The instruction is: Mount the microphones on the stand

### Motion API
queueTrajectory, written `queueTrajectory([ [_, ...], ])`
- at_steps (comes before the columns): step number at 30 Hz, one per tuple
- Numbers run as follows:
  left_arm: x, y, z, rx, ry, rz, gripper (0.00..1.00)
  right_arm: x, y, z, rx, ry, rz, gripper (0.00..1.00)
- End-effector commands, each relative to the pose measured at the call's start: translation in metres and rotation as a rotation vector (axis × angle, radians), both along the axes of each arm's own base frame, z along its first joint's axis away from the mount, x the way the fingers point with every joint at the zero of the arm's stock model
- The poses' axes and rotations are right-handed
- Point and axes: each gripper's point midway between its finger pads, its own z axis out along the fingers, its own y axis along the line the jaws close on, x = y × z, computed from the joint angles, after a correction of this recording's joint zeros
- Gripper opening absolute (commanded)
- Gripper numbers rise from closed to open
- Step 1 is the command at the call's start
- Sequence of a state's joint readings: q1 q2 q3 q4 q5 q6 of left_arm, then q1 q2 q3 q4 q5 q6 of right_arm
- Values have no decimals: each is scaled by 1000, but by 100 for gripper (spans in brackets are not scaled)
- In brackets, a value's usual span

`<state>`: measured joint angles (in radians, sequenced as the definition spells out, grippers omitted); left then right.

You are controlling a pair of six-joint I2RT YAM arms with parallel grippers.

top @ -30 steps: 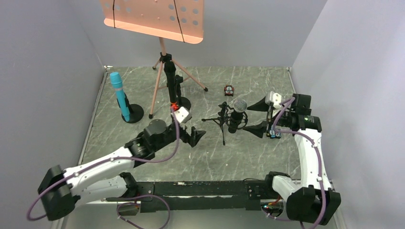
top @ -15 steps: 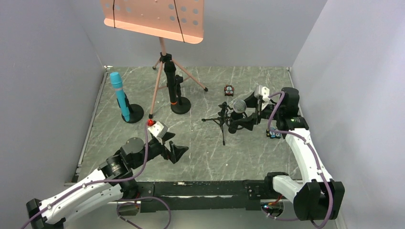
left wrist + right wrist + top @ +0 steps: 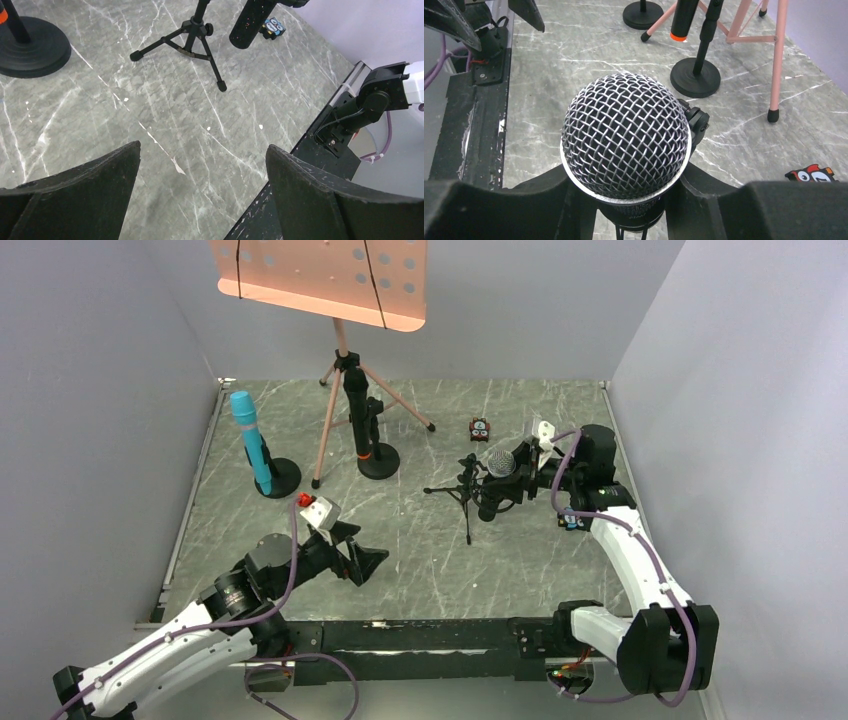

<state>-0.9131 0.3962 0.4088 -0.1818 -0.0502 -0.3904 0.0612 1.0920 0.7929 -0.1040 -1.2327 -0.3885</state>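
Right pincer [image 3: 503, 480] [image 3: 629, 210]: clamped on the black stick microphone with a silver mesh head [image 3: 500, 464] [image 3: 625, 137]. One finger sits on each side of the body, just under the mesh. The microphone stands near upright, slightly tilted, just beside the small black tripod stand [image 3: 462, 490] [image 3: 192, 37]. In the left wrist view its lower end hangs clear of the grey marbled surface [image 3: 420, 540]. Cannot tell whether it sits in the tripod's clip.

Left pincer [image 3: 358, 560] [image 3: 200, 190]: fingers spread wide, bare surface showing between them. It hangs high near the front edge, well apart from all three microphones.

Cyan-blue stick microphone [image 3: 250, 440]: upright in a stand with a round black base [image 3: 280, 480], at the left side of the surface near the wall.

Black stick microphone with an orange end ring [image 3: 356, 415]: upright with the ring at the bottom, just beside the post of a second black stand with a round base [image 3: 379, 462] [image 3: 30, 47]. It stands close to the legs of the pink tripod music stand [image 3: 330, 285], whose perforated tray fills the top of the overhead view.

Small red-and-black toy figure [image 3: 480, 428] [image 3: 811, 175]: lies on the surface behind the tripod stand, near it but apart.

Small blue toy block [image 3: 570, 523] [image 3: 273, 26]: lies on the surface beside the right arm, to the right of the held microphone.
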Motion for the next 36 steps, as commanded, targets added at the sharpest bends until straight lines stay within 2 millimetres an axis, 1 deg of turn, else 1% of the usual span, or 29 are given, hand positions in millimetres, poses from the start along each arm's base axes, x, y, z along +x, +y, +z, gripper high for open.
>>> queueTrajectory([
  [1, -1, 2, 6, -29, 11, 13, 99, 9, -2, 12, -12, -82, -40, 23],
  [4, -1, 4, 7, -27, 11, 18, 99, 22, -10, 19, -46, -132, -103, 19],
  [7, -1, 5, 9, -27, 9, 18, 99, 38, -26, 28, -56, -166, -185, 18],
  [10, -2, 6, 9, -21, 9, 19, 99, 61, -55, 35, -50, -192, -304, 17],
  [14, -2, 7, 8, -15, 11, 21, 99, 85, -95, 39, -47, -202, -425, 17],
  [18, -2, 8, 9, -12, 8, 23, 99, 108, -123, 39, -62, -217, -512, 17],
  [20, -2, 8, 10, -10, 6, 24, 99, 120, -134, 42, -53, -214, -544, 17],
  [24, -2, 9, 10, -10, 4, 27, 99, 140, -149, 45, -39, -212, -590, 17],
  [29, -2, 10, 8, -9, 8, 29, 99, 159, -161, 53, -40, -241, -628, 18],
  [32, -2, 10, 10, -9, 7, 29, 99, 177, -171, 56, -43, -241, -667, 18],
  [33, -2, 10, 11, -9, 6, 30, 99, 184, -175, 60, -41, -248, -684, 18],
  [36, -3, 11, 12, -12, 6, 31, 99, 198, -183, 63, -22, -241, -728, 19],
])
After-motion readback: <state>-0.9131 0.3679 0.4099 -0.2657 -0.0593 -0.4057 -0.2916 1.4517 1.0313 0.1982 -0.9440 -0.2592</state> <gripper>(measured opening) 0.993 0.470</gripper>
